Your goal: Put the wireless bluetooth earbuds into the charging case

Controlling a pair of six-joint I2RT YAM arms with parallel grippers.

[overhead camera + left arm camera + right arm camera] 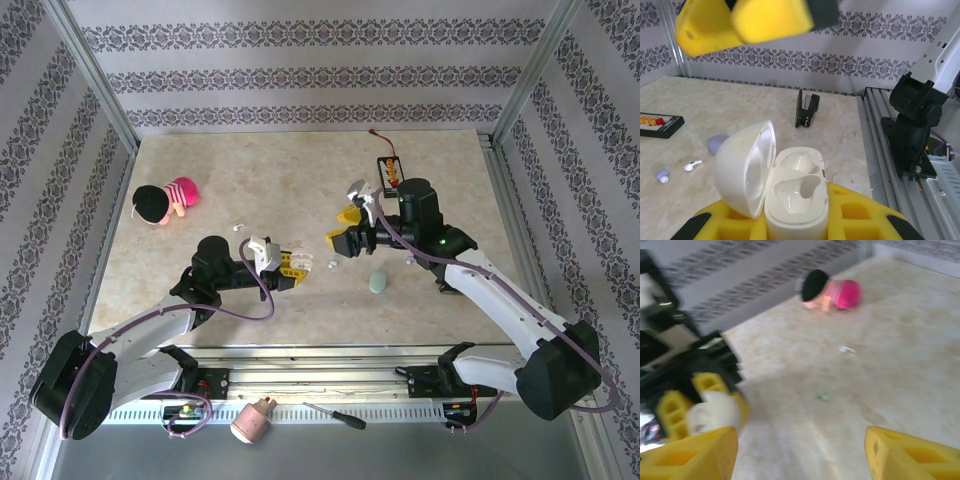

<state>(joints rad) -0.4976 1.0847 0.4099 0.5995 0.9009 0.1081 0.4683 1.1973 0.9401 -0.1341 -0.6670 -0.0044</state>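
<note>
My left fingers [855, 212] held the open charging case [797, 195], and my right fingers [905, 455] stood wide apart above the bench [850, 375].

Glossy white plastic charging case [797, 200], matt marbled tabletop [740, 112] — smooth

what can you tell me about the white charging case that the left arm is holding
The charging case is a small, rounded shell that looks like glossy off-white plastic. Its lid is swung open to the left on a hinge, showing two moulded wells, both empty. In the left wrist view it stands roughly upright with its opening facing up. The left gripper holds it low on the body, with the yellow jaws shut on it from either side. No earbud is in it.
</note>
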